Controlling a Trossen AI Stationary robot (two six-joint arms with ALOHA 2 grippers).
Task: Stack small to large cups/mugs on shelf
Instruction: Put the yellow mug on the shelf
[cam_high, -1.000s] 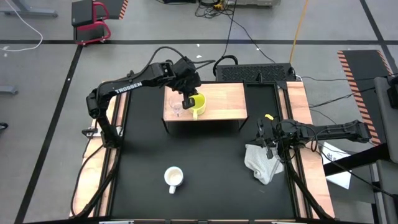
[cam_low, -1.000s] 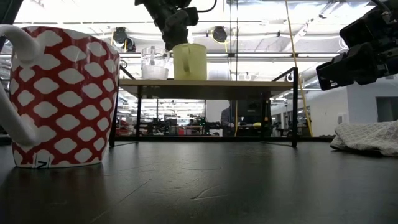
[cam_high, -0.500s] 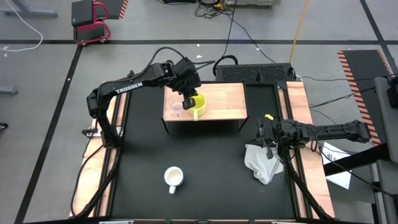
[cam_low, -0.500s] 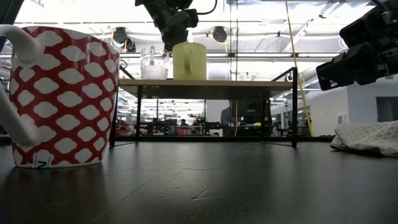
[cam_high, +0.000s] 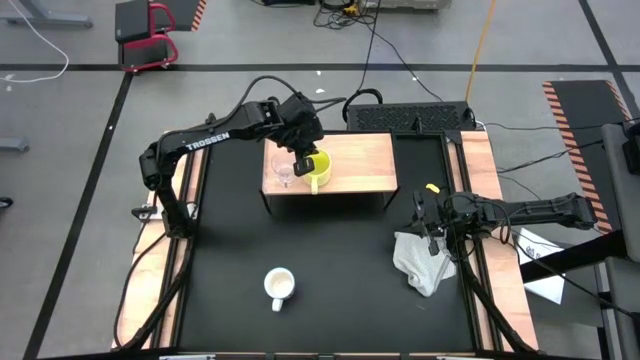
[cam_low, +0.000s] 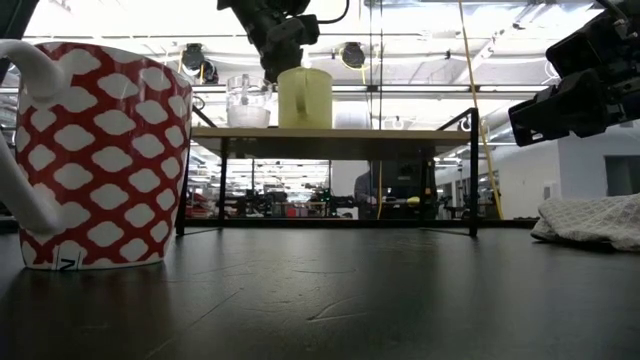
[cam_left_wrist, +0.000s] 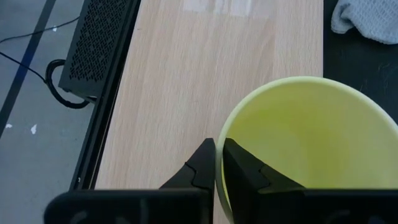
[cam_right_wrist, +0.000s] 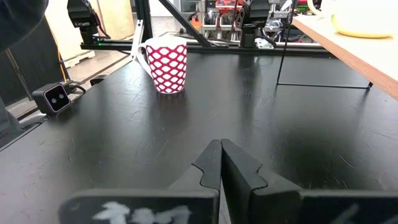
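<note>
While straddled by tool (cam_left_wrist: 217, 163) — yellow mug's (cam_left_wrist: 305, 143) rim.

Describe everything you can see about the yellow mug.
The yellow mug is pale yellow, smooth and empty inside. It stands upright on the wooden shelf, next to the small glass cup. The left gripper has its fingers astride the rim, one inside and one outside, slightly parted.
</note>
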